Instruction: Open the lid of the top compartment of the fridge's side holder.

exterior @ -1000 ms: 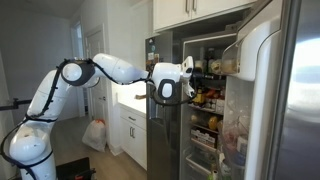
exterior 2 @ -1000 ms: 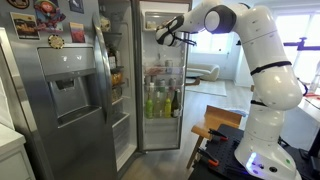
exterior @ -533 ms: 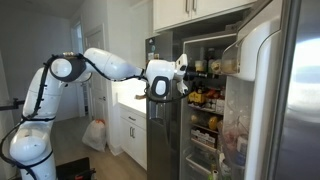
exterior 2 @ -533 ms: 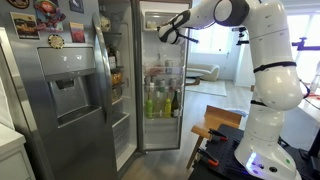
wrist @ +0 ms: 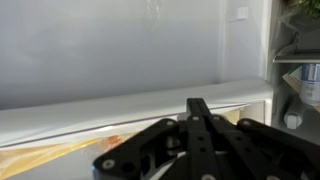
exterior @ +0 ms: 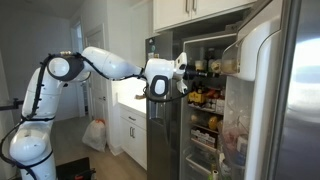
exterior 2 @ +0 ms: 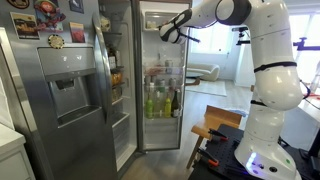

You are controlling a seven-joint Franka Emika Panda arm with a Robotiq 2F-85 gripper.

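The fridge (exterior: 290, 110) (exterior 2: 60, 110) stands with one door open and its lit white inside in view. The open door's side holder (exterior 2: 160, 85) carries shelves of bottles, with the top compartment (exterior 2: 157, 22) above them. My gripper (exterior 2: 164, 37) (exterior: 188, 76) is at that top compartment. In the wrist view its black fingers (wrist: 198, 103) are shut together with nothing between them. Their tip is at the lower edge of the white compartment lid (wrist: 120, 60), which looks closed. I cannot tell if the tip touches it.
White cabinets (exterior: 195, 10) hang above the fridge. A white counter unit (exterior: 130, 110) and a white bag (exterior: 95, 135) on the floor are beyond the door. A wooden stool (exterior 2: 215, 130) stands by the robot base. Jars and other food fill the inner shelves (exterior: 205, 98).
Over the last second the arm's elbow rose and the gripper drew slightly back along the door. Since half a second ago nothing visibly moved.
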